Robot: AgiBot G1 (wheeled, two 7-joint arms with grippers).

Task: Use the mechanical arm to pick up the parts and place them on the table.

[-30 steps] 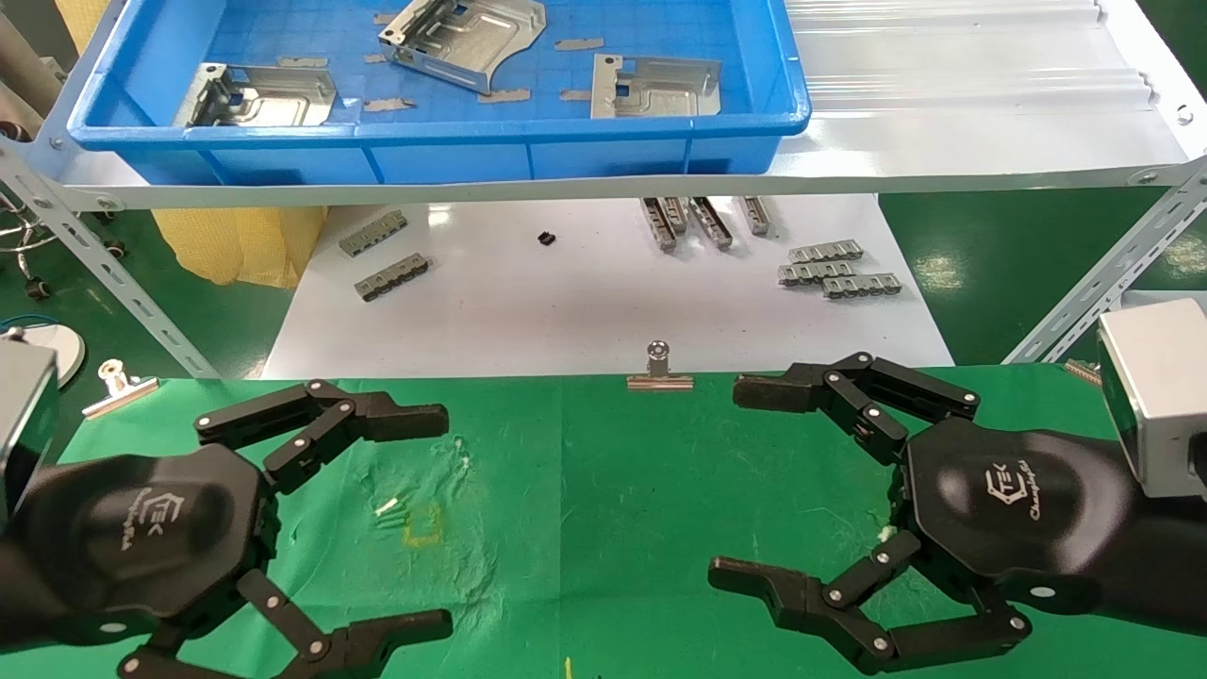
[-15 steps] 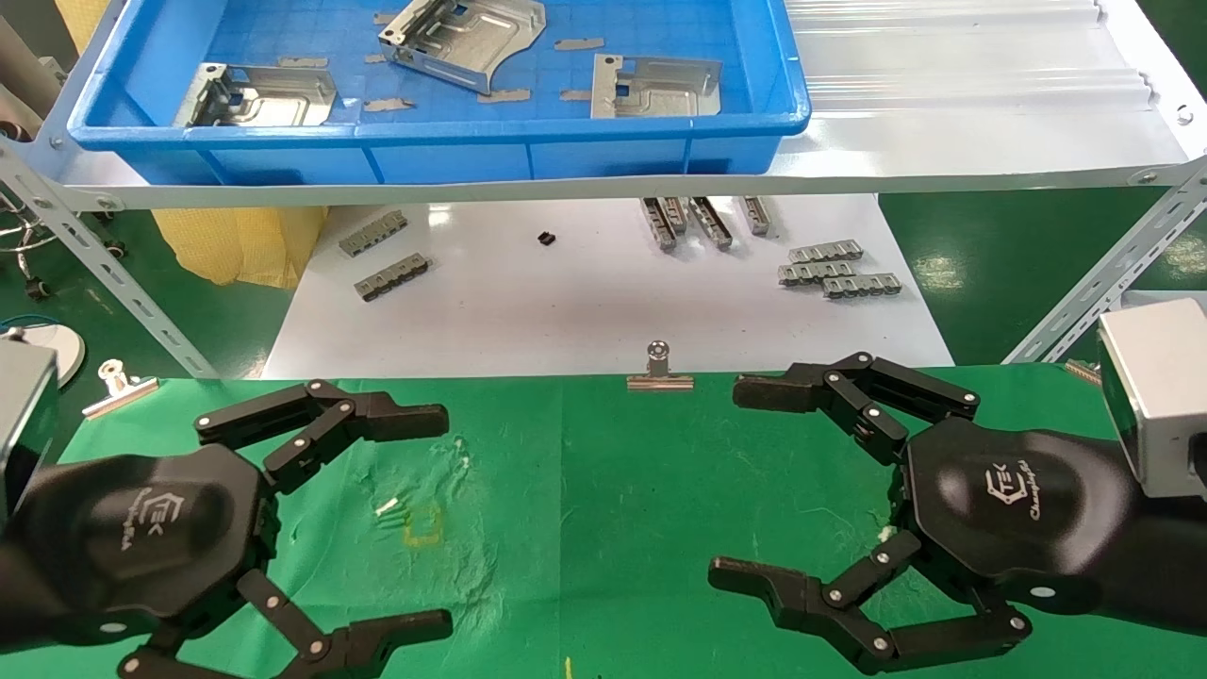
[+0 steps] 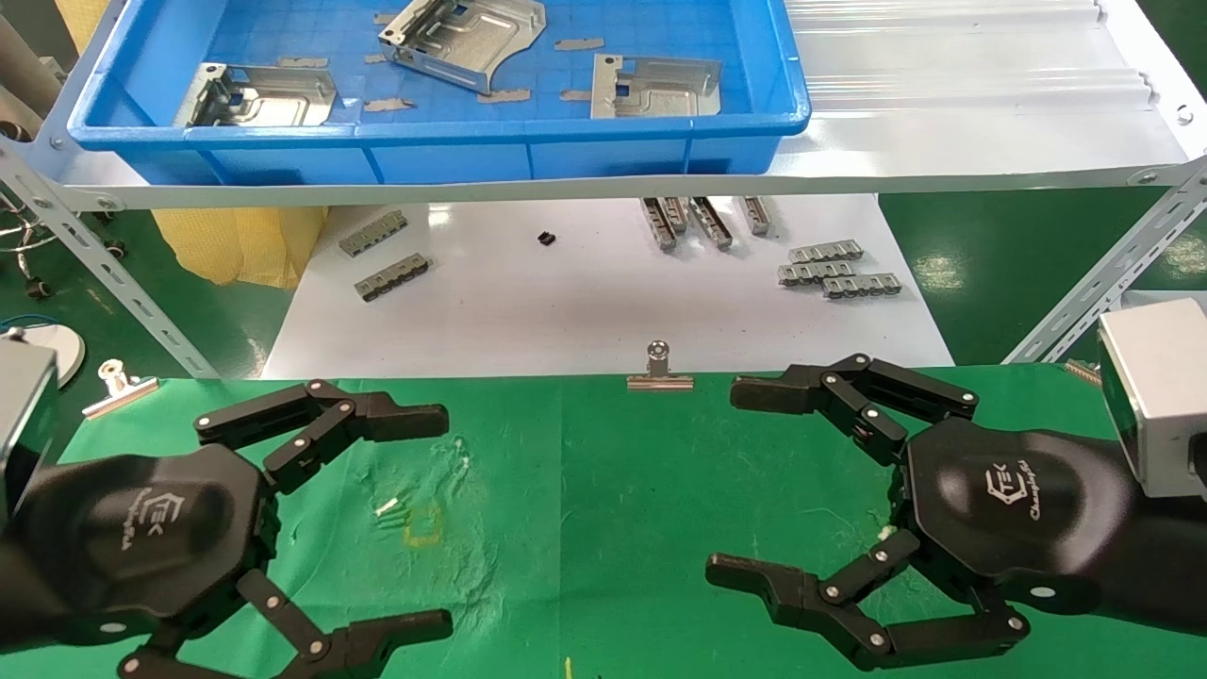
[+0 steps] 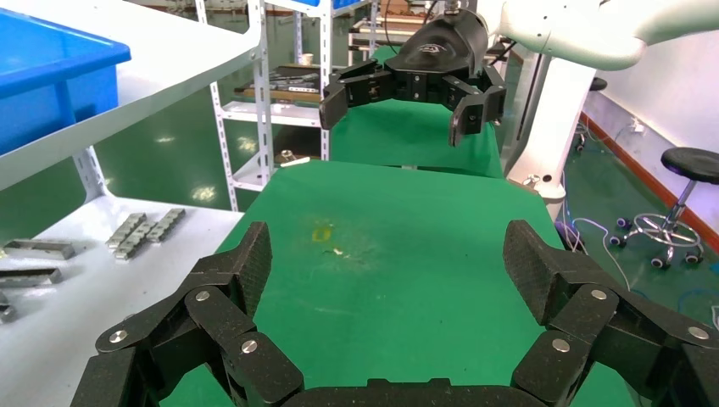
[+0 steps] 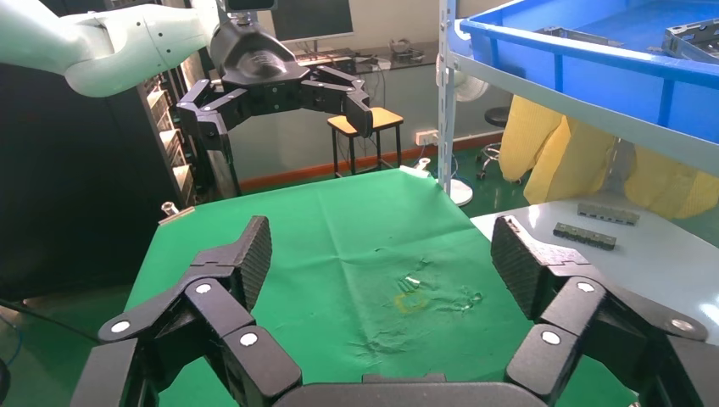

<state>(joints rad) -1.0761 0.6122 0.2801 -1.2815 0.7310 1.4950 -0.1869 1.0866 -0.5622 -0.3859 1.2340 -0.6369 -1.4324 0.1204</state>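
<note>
Three shiny silver parts lie in the blue tray point(image 3: 443, 146) on the upper shelf: one at the left point(image 3: 256, 95), one tilted in the middle point(image 3: 464, 38), one at the right point(image 3: 655, 86). The table point(image 3: 613, 490) in front is covered with wrinkled green cloth with a yellowish mark point(image 3: 421, 524). My left gripper point(image 3: 429, 519) hovers over its left side, open and empty. My right gripper point(image 3: 745, 483) hovers over its right side, open and empty. Both are in front of the tray. The left wrist view shows the bare cloth point(image 4: 398, 254) between my left gripper's point(image 4: 386, 254) fingers; the right wrist view shows the cloth point(image 5: 339, 246) between my right gripper's point(image 5: 381, 250) fingers.
A glossy white board point(image 3: 585, 302) below the shelf carries several grey toothed strips point(image 3: 834, 269). Silver binder clips sit at the cloth's far edge, one in the middle point(image 3: 660, 370) and one at the left point(image 3: 118, 385). Slanted metal shelf struts point(image 3: 1103, 278) stand at both sides.
</note>
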